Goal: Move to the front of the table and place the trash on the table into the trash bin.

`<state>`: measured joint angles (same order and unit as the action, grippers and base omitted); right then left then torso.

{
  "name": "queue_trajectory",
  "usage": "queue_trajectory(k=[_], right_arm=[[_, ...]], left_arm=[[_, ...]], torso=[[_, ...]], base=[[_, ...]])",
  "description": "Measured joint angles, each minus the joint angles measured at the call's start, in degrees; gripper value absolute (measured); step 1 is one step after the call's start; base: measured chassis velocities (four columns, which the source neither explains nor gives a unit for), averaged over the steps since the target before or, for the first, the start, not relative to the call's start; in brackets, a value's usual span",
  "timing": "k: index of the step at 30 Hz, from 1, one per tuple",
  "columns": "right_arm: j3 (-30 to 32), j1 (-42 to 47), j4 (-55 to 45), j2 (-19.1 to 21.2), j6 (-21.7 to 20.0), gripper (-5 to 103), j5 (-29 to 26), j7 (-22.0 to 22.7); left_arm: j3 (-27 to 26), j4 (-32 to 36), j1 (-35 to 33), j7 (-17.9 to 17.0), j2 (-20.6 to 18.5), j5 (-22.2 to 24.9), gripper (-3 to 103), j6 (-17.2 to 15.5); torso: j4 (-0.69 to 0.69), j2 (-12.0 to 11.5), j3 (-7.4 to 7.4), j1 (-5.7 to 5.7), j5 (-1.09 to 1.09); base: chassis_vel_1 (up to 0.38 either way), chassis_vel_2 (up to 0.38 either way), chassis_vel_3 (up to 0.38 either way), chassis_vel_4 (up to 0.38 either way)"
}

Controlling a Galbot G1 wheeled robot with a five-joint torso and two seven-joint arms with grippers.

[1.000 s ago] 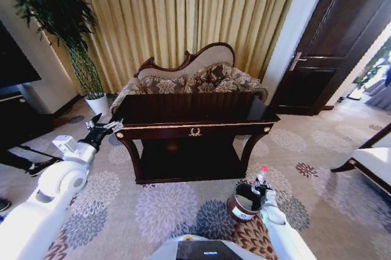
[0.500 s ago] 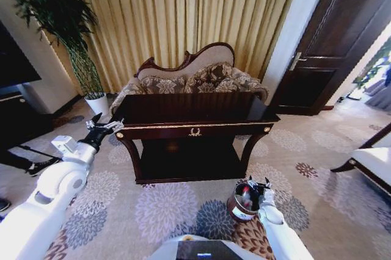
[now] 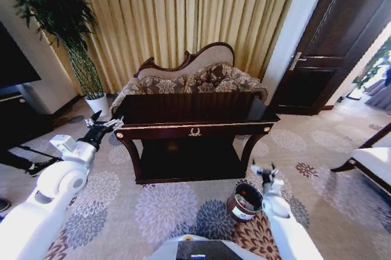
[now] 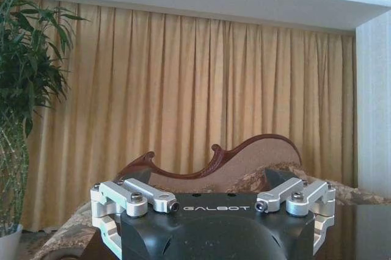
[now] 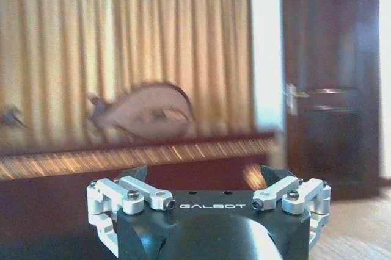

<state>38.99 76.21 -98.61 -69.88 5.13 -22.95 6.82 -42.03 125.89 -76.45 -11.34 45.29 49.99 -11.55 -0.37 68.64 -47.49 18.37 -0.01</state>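
We see the dark glossy surface (image 3: pixel 194 108) with gold trim standing on a floral-patterned carpet (image 3: pixel 165 208), its front drawer bearing a gold emblem and a lower shelf (image 3: pixel 189 161) beneath. On the carpet just right of its front sits the round reddish-brown trash bin (image 3: pixel 245 202), upright, something red inside.

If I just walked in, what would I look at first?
Probably the dark shiny table with gold trim in the middle of the room, right before the flowery sofa. Next, the small reddish-brown trash bin on the patterned carpet, with something red inside it, and the right pincer open just above its far rim. The left pincer hangs by the table's left corner.
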Motion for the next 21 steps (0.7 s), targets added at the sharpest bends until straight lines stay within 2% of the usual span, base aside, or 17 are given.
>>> queue_trajectory(k=[2, 5, 7, 11, 13, 14, 17, 21], right_arm=[[-0.7, 1.0, -7.6, 1.0, -3.0, 100, -2.2, 0.0], [-1.6, 1.7, -12.5, 2.0, -5.0, 100, -3.4, 0.0], [-3.4, 3.1, -20.5, 4.2, -8.7, 100, -5.8, 0.0], [-4.8, 4.0, -25.6, 6.6, -11.7, 100, -8.1, 0.0], [-5.1, 4.8, -32.8, 10.4, -15.9, 100, -11.6, 0.0], [-5.1, 4.8, -32.8, 10.4, -15.9, 100, -11.6, 0.0], [-4.0, 3.2, -39.5, 15.1, -20.5, 100, -18.2, 0.0], [-3.6, 1.7, -40.0, 16.6, -21.6, 100, -20.5, 0.0]], left_arm=[[0.2, 0.1, -0.1, 0.0, 0.4, -0.5, 100, 0.0], [0.2, 0.4, -0.3, -0.1, 0.7, -0.7, 100, 0.0], [-0.3, 1.3, -1.0, -0.1, 0.8, -0.8, 100, 0.0], [-0.9, 2.3, -1.7, -0.1, 0.9, -0.6, 100, 0.0], [-1.7, 3.3, -2.3, -0.1, 0.9, -0.4, 100, -0.4], [-1.7, 3.3, -2.3, -0.1, 0.9, -0.4, 100, -0.4], [-2.2, 4.5, -2.4, -0.3, 0.9, -0.4, 100, -1.8], [-2.2, 4.8, -2.2, -0.6, 0.9, -0.5, 100, -2.9]], torso=[[-0.01, 0.0, 0.0, 0.0, 0.0], [0.0, 0.0, 0.0, 0.0, -0.01], [0.0, 0.0, 0.0, 0.0, 0.0], [0.0, 0.0, 0.0, 0.0, 0.02], [0.0, 0.0, 0.0, 0.0, 0.01], [0.0, 0.0, 0.0, 0.0, 0.01], [-0.01, 0.0, 0.01, 0.0, 0.0], [0.01, 0.0, 0.01, 0.0, 0.01]], base=[[0.0, 0.0, 0.0, 0.0], [0.0, 0.0, 0.0, 0.0], [0.0, 0.0, 0.0, 0.0], [0.0, 0.0, 0.0, 0.0], [0.0, 0.0, 0.0, 0.0], [0.0, 0.0, 0.0, 0.0], [0.0, 0.0, 0.0, 0.0], [0.0, 0.0, 0.0, 0.0]])
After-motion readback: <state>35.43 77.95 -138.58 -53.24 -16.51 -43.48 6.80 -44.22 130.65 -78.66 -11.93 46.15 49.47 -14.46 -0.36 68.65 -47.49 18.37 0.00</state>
